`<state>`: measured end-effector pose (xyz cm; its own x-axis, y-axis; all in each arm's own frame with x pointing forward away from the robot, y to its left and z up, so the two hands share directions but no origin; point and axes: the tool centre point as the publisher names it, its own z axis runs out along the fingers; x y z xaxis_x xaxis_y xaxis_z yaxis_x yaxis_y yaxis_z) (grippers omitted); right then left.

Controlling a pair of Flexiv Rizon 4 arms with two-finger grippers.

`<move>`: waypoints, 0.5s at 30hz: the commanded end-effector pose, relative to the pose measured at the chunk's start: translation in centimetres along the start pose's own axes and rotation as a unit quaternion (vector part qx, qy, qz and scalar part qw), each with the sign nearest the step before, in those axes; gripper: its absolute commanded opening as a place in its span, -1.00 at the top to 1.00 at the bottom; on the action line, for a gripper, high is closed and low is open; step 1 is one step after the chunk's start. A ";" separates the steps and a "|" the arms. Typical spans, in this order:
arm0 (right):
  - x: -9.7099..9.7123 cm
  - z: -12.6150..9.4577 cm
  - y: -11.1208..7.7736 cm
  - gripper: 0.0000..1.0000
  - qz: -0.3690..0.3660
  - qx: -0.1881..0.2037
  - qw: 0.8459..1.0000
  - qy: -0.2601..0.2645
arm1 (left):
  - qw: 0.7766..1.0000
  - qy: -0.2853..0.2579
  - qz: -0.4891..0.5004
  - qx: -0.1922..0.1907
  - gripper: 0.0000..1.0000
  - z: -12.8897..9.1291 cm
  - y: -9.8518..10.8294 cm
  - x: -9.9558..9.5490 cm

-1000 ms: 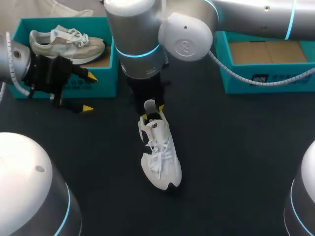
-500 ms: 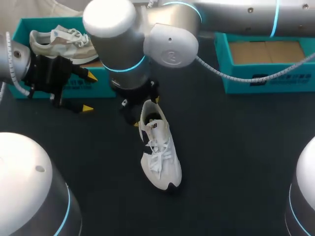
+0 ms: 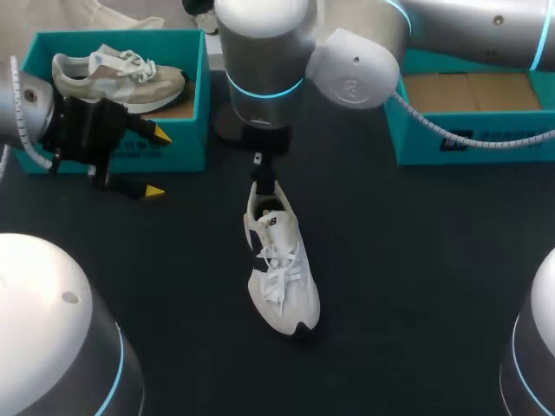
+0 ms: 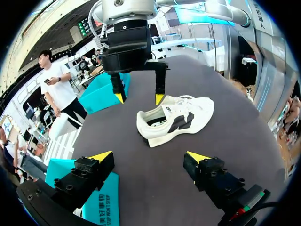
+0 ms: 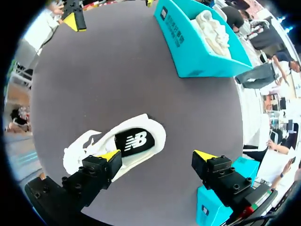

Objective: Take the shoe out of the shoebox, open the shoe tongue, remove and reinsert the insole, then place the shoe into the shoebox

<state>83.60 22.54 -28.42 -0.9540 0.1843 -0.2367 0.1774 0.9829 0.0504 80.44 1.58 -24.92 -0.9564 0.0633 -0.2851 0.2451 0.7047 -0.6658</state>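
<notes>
A white shoe with a black side patch lies on the dark table, toe toward me; its insole with a black logo shows inside. My right gripper hangs above the heel, open, nothing between its fingers. In the right wrist view the shoe sits below and beside one finger of my right gripper. My left gripper stands open in front of the left shoebox. From the left wrist view, the shoe lies ahead of my left gripper, with the right gripper over its heel.
The left teal shoebox holds a beige shoe. A second teal shoebox at the back right shows a bare cardboard bottom. The dark table stretches around the white shoe.
My right gripper opened at the shoe's heel, swung briefly left, then rose up and back from it. The shoe stayed in place. My left arm has not moved.
</notes>
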 end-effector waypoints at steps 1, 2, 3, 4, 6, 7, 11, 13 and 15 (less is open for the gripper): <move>-0.7 2.8 1.0 -1.00 -0.236 -0.009 0.970 0.063 | 1.000 0.000 0.000 -0.001 -1.00 0.0 0.0 0.0; -0.7 3.5 1.1 -0.92 -0.237 -0.008 0.969 0.064 | 1.000 0.000 0.000 -0.001 -1.00 0.0 0.0 0.0; -0.8 3.8 1.2 -0.87 -0.240 -0.006 0.969 0.065 | 1.000 0.000 0.000 -0.001 -1.00 0.0 0.0 0.0; -0.8 4.2 1.3 -0.81 -0.242 -0.003 0.968 0.068 | 1.000 0.000 0.000 -0.001 -1.00 0.0 0.0 0.0; -0.8 4.9 1.4 -0.76 -0.248 0.006 0.966 0.072 | 1.000 0.000 0.000 -0.001 -1.00 0.0 0.0 0.0; -0.8 5.1 1.6 -0.72 -0.247 0.003 0.966 0.072 | 1.000 0.000 0.000 -0.001 -1.00 0.0 0.0 0.0; -0.8 6.4 1.8 -0.56 -0.258 0.010 0.963 0.078 | 1.000 0.000 0.000 -0.001 -1.00 0.0 0.0 0.0; -0.8 7.0 1.9 -0.57 -0.264 0.010 0.961 0.082 | 1.000 0.000 0.000 -0.001 -1.00 0.0 0.0 0.0; -0.8 7.5 1.9 -0.50 -0.264 0.012 0.961 0.087 | 1.000 0.000 0.000 -0.001 -1.00 0.0 0.0 0.0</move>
<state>85.84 23.57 -34.57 -0.9404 -0.3209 -0.1127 -0.3172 0.9471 -0.0495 80.44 1.58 -24.92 -0.9564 0.0633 -0.2851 0.2451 0.7047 -0.6658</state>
